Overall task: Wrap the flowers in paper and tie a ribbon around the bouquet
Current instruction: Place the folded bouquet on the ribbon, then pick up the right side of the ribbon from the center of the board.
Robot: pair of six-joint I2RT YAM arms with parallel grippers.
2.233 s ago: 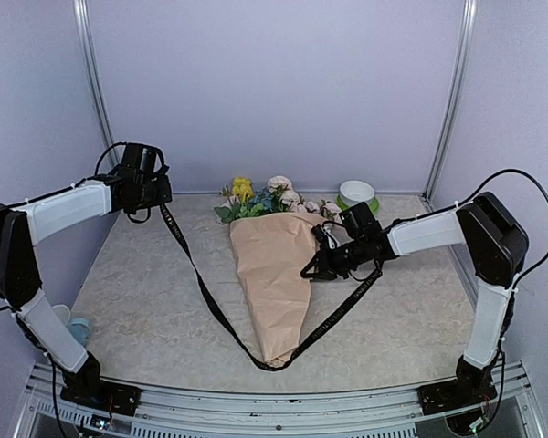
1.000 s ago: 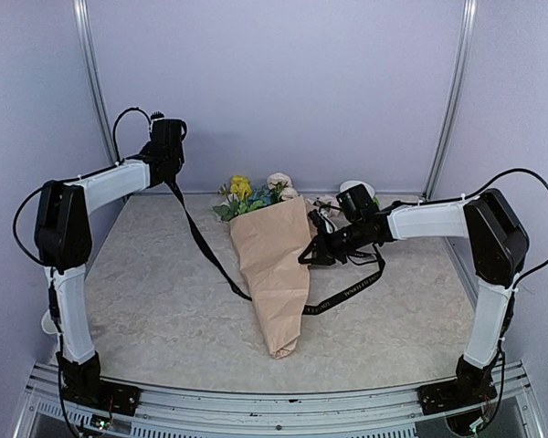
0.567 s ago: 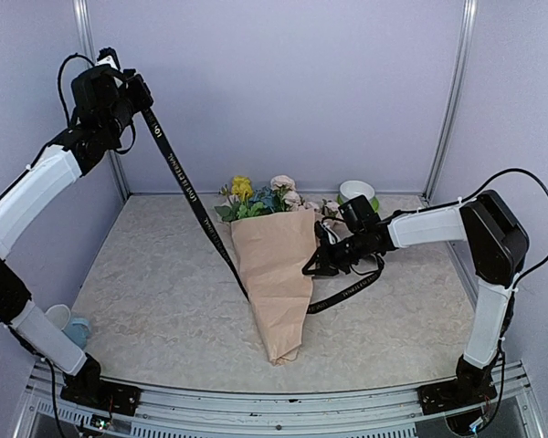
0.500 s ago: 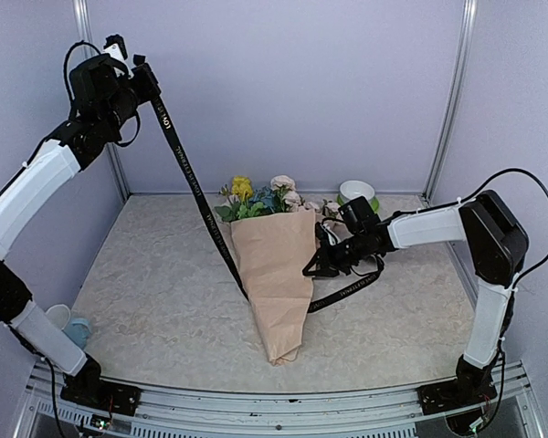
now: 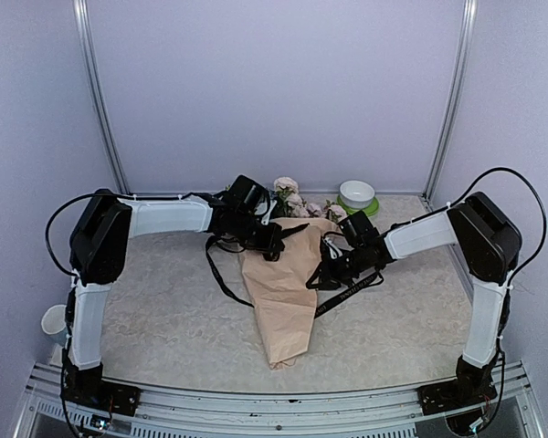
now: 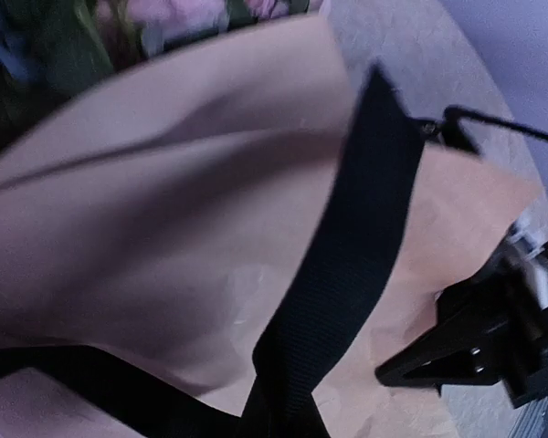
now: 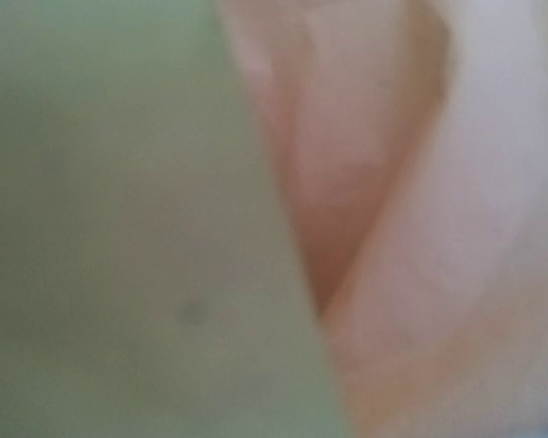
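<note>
Top view from above and behind: a bouquet [image 5: 279, 301] in a peach-tan paper cone lay at the middle of the pale marbled surface [image 5: 155, 315], narrow tip toward the arm bases. Pale pink artificial flowers [image 5: 287, 189] showed past its wide far end. The white-sleeved left arm [image 5: 164, 217] reached across from the left, its jaws over the cone's upper left edge. They were closed on the long flat black ribbon [image 5: 217, 274], which drooped in a loop onto the surface left of the cone. The right arm [image 5: 420, 233] reached in from the right. Its jaws were closed together against the cone's right edge, and a second loop of ribbon hung from them. A white bowl on a green base [image 5: 357, 193] stood by the back wall, and a white cup [image 5: 53, 321] sat at the near left.

Left wrist view: the ribbon [image 6: 356, 246] rose from the bottom edge, where the left jaws gripped it, and crossed the folded peach-tan paper [image 6: 164, 228]. The right jaws, black and pinched to a point, rested on the paper at lower right. Blurred pink flowers [image 6: 164, 14] filled the top edge.

Right wrist view: only a close blur, sage green paper [image 7: 100, 228] on the left and peach-tan on the right; the jaws themselves could not be seen
</note>
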